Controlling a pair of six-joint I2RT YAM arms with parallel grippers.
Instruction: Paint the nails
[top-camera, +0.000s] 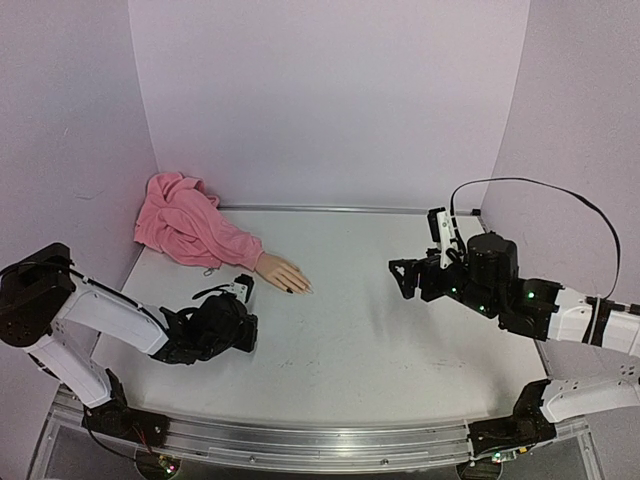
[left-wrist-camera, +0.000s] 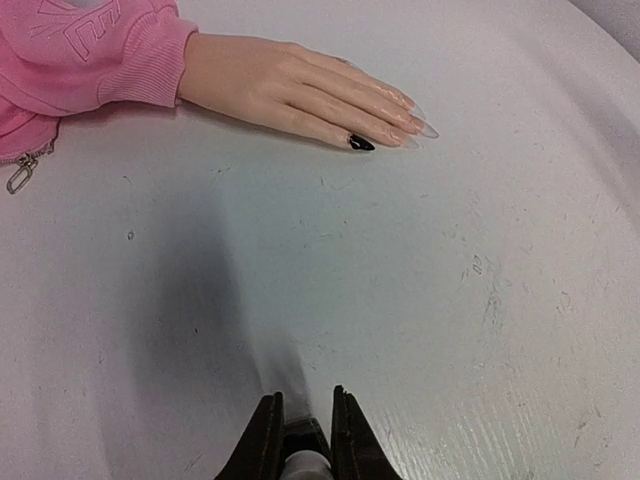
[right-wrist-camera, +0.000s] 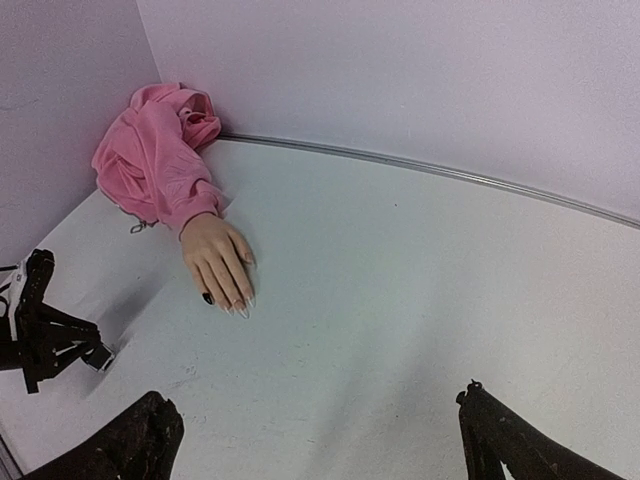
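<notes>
The beige mannequin hand (top-camera: 283, 273) lies flat on the table, its pink sleeve (top-camera: 185, 225) bunched in the back-left corner. In the left wrist view the hand (left-wrist-camera: 290, 85) shows one black-painted nail (left-wrist-camera: 361, 143) and pale nails (left-wrist-camera: 425, 128) beside it. The right wrist view shows the same black nail (right-wrist-camera: 208, 298). My left gripper (top-camera: 245, 325) (left-wrist-camera: 305, 405) rests low just in front of the hand, shut on a small polish bottle (left-wrist-camera: 303, 450) with a grey cap. My right gripper (top-camera: 403, 280) (right-wrist-camera: 315, 410) hovers far to the right, wide open and holding nothing.
Lilac walls close the table at the back and both sides. A metal strip (right-wrist-camera: 430, 165) runs along the foot of the back wall. The sleeve's zipper pull (left-wrist-camera: 20, 178) lies on the table. My left arm (right-wrist-camera: 40, 330) shows at the left edge of the right wrist view.
</notes>
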